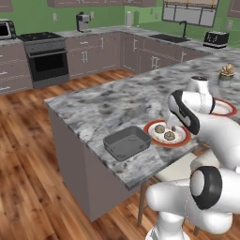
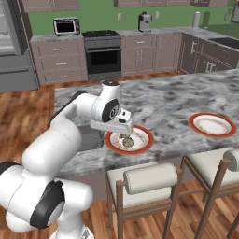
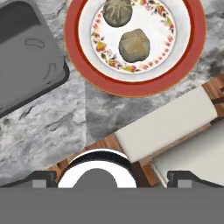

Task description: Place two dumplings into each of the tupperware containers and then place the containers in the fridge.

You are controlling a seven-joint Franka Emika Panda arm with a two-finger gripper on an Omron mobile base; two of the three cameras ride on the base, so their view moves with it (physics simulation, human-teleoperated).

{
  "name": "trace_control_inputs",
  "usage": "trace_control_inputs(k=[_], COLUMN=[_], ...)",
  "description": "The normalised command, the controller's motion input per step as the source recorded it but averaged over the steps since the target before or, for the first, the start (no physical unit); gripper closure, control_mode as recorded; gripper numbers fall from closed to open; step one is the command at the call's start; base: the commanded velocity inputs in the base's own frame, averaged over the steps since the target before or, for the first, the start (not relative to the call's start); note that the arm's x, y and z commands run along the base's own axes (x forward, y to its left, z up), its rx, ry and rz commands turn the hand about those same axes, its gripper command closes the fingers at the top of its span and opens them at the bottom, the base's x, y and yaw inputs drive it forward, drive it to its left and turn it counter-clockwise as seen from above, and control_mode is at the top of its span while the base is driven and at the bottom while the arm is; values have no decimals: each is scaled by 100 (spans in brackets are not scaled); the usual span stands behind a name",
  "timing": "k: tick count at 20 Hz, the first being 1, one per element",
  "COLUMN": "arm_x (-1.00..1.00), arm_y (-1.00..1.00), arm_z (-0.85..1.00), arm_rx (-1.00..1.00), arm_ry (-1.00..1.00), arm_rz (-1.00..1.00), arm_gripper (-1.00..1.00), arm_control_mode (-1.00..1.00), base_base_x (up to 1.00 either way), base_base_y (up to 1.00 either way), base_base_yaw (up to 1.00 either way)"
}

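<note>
Two tan-green dumplings (image 3: 134, 45) (image 3: 117, 11) lie on a red-rimmed white plate (image 3: 83, 65) near the island's front edge. In the left base view the dumplings (image 1: 160, 128) (image 1: 169, 136) sit side by side on that plate (image 1: 180, 140). A grey tupperware container (image 1: 126, 143) stands empty just left of the plate; it also appears in the hand view as the container (image 3: 26, 57). My gripper (image 3: 111, 177) hovers over the plate's near side, open, with nothing between its fingertips (image 3: 41, 177). From the right base view the hand (image 2: 122, 133) points down at the plate (image 2: 142, 144). The fridge (image 2: 14, 51) stands far left.
A second red-rimmed plate (image 2: 212, 125) lies further right on the island. Two cushioned stools (image 2: 149, 177) (image 2: 210, 163) stand under the front edge. A small potted plant (image 1: 227, 72) sits at the island's far right. The oven (image 2: 103, 56) and cabinets line the back wall.
</note>
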Motion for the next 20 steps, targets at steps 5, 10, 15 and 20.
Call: trace_control_inputs(k=[5, 10, 15, 20], arm_x=[85, 81, 79, 45], arm_y=[-33, -18, -2, -15], arm_z=[-51, -56, -79, -49], arm_rx=[0, 0, 0, 0], arm_ry=[3, 0, -2, -3], arm_rz=[0, 1, 8, 3], arm_gripper=[-100, -100, -100, -100], arm_control_mode=[-100, -100, -100, -100], base_base_x=[0, 0, 0, 0], base_base_y=[0, 0, 0, 0], base_base_yaw=[0, 0, 0, 0])
